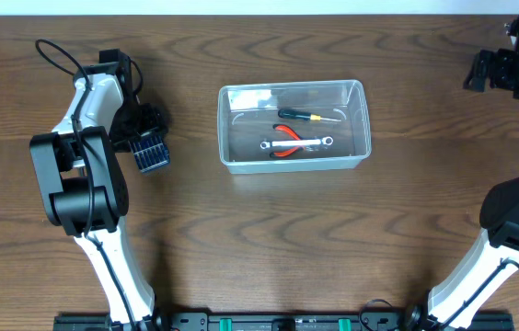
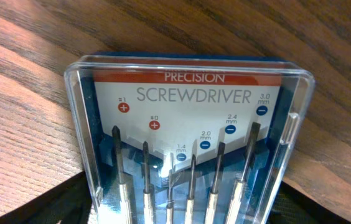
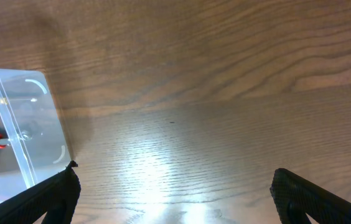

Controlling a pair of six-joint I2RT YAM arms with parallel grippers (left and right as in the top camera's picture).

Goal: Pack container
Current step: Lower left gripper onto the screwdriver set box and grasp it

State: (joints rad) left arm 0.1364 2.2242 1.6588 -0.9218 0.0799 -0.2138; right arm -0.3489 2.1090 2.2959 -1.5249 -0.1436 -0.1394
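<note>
Brown wood table (image 1: 241, 239) is carrying the container (image 1: 294, 126) at its centre, well apart from both arms. It is looking light, stiff and slick-walled, so the thick rim is probably offering the best hold. The left gripper (image 1: 146, 136) is closing around a screwdriver case (image 2: 188, 124), whose label is showing only in the left wrist view. The right gripper (image 3: 175, 198) is hanging wide open and empty.

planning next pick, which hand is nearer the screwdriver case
Left. The left hand sits at the screwdriver case, fingers flanking it; the right hand is far across the table, past the container.
</note>
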